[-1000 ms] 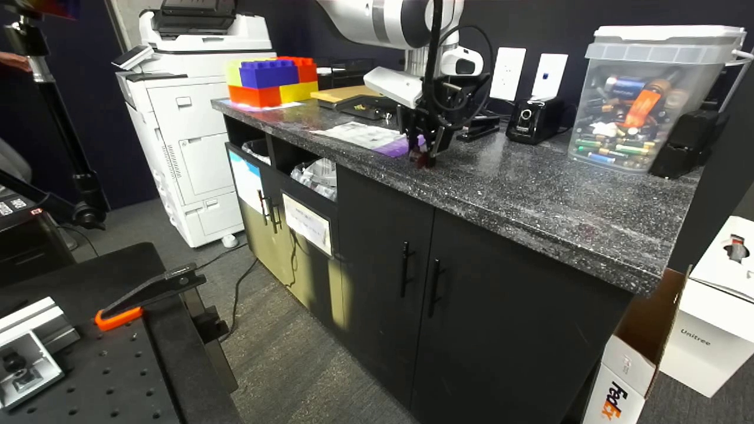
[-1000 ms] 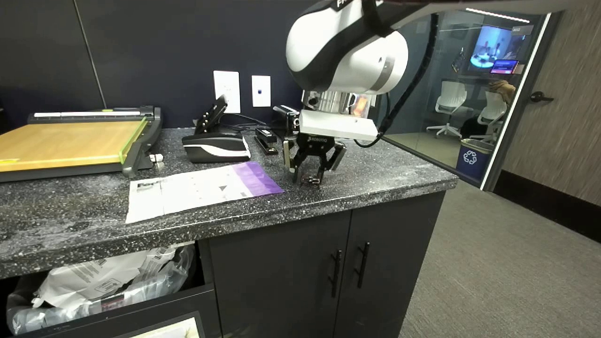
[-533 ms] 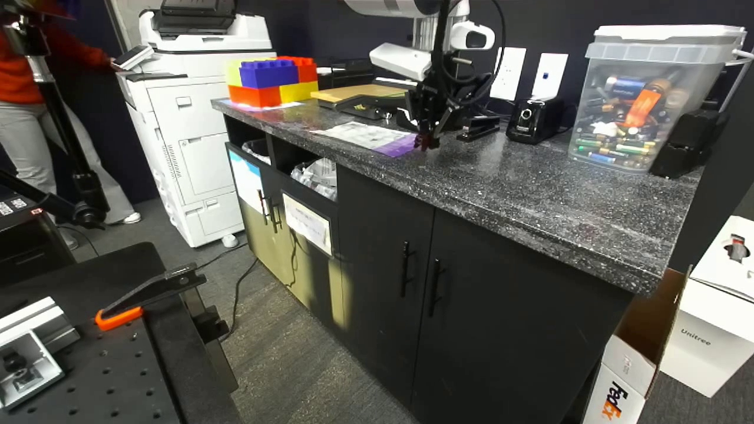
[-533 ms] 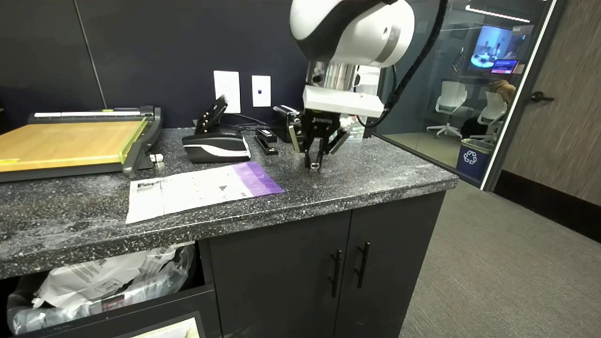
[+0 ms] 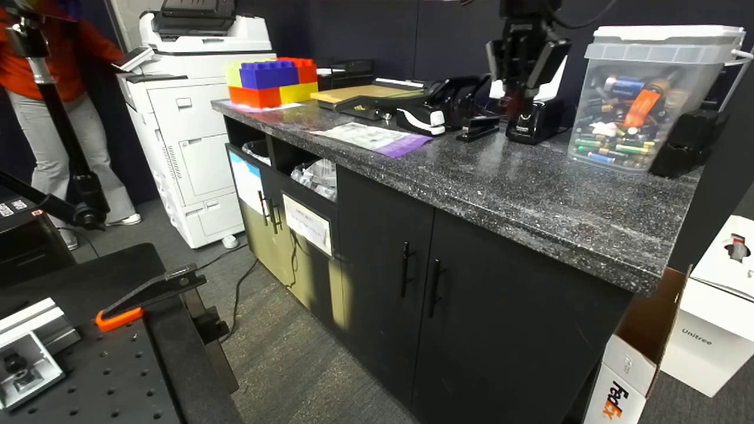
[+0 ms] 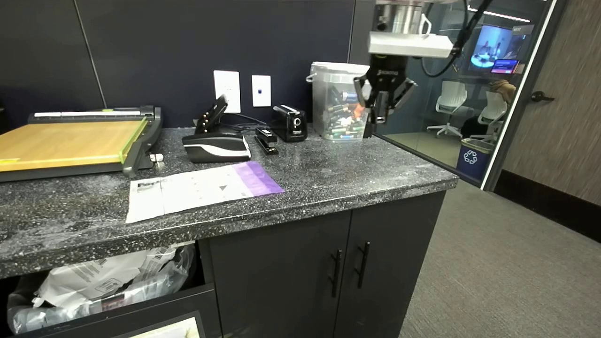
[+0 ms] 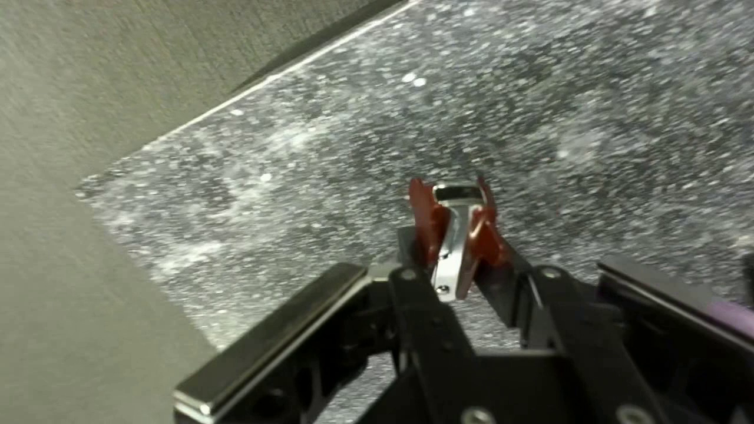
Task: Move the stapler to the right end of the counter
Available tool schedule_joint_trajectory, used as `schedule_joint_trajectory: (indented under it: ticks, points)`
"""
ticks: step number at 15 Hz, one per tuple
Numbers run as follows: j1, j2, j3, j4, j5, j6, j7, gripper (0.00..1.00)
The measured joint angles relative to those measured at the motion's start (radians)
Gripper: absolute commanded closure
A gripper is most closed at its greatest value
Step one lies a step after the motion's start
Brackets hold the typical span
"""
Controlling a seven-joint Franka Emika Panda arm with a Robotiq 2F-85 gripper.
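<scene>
- Stapler (image 7: 456,238), red with a silver strip: it is up in the air, in your grip.
- Your gripper (image 7: 453,259) is clamped on the stapler, its jaws against 2 sides of it and pointing down in both exterior views.
- Under your grip lies the dark speckled counter (image 6: 338,173); you have the stapler above it, toward its right end in an exterior view. The wrist view is blurred, yet it shows you 1 corner of the counter to the left of the stapler.
- Behind your gripper in an exterior view stands the clear tub of batteries (image 6: 340,68), its edge partly covered.
- Just beside the tub you see a black box-shaped device (image 6: 291,124), then a black desk stapler (image 6: 266,141).
- Well apart from your gripper, the sheet of paper (image 6: 197,190) with its purple end lies flat, and the paper trimmer (image 6: 80,138) rests beyond it.
- Farther from you are the building blocks (image 5: 271,79), at the counter's other end, and the white printer (image 5: 194,118).
- Beside the printer you can make out a person (image 5: 70,65) in orange.
- Past the right end, a blue bin (image 6: 474,157) and 2 white chairs (image 6: 450,101) stand.
</scene>
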Motion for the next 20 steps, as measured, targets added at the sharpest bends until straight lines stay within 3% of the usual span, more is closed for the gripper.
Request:
schedule_joint_trajectory:
  ticks: [5,9,14,20]
  points:
    - [-0.104,-0.064,-0.108,-0.187,-0.007,0.044,0.008,0.93]
    - [-0.189,-0.058,-0.133,-0.302,-0.01,0.125,0.006,0.93]
    - [-0.208,-0.001,-0.126,-0.281,-0.009,0.145,0.008,0.93]
    - [-0.176,0.077,-0.105,-0.133,-0.007,0.144,0.014,0.93]
